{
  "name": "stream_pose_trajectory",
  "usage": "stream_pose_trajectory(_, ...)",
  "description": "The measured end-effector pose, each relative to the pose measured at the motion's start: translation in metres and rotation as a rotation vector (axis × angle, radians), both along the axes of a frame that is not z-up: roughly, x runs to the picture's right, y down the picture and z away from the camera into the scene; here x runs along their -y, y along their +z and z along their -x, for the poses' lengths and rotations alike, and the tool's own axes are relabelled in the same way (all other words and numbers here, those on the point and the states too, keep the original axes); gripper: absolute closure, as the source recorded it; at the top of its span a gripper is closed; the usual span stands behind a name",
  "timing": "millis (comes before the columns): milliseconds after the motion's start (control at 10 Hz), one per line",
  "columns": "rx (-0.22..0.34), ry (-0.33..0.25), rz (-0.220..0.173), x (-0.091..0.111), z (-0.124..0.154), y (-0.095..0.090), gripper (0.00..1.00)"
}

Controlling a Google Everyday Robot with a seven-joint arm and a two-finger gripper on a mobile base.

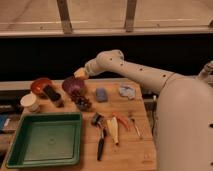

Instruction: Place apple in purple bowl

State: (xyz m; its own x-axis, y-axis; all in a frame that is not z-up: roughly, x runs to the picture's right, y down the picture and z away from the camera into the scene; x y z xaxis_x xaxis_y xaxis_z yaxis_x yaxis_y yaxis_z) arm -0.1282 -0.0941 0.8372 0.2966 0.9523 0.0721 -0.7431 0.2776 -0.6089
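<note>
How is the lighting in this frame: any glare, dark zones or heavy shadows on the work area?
Camera view: dim, warm light on the wooden table, with no hard glare and only soft shadows. A dark band fills the background behind the arm. The pincer, just above the purple bowl in the image, shows pale against that band.
</note>
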Motion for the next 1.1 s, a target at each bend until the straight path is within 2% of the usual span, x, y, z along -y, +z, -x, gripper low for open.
stream_pose_trajectory(200, -0.001, 0.003, -0.003, 0.001, -0.004, 0.002, 1.00)
stream_pose_trajectory(500, 0.014, -0.006, 0.004, 0.001, 0.005, 0.018, 1.00)
stream_pose_trajectory(700, 0.008, -0.045, 0.041, -0.006, 0.011, 0.036, 1.00)
stream_pose_trajectory(1100, 0.012, -0.158, 0.147, -0.030, 0.038, 0.076, 1.00)
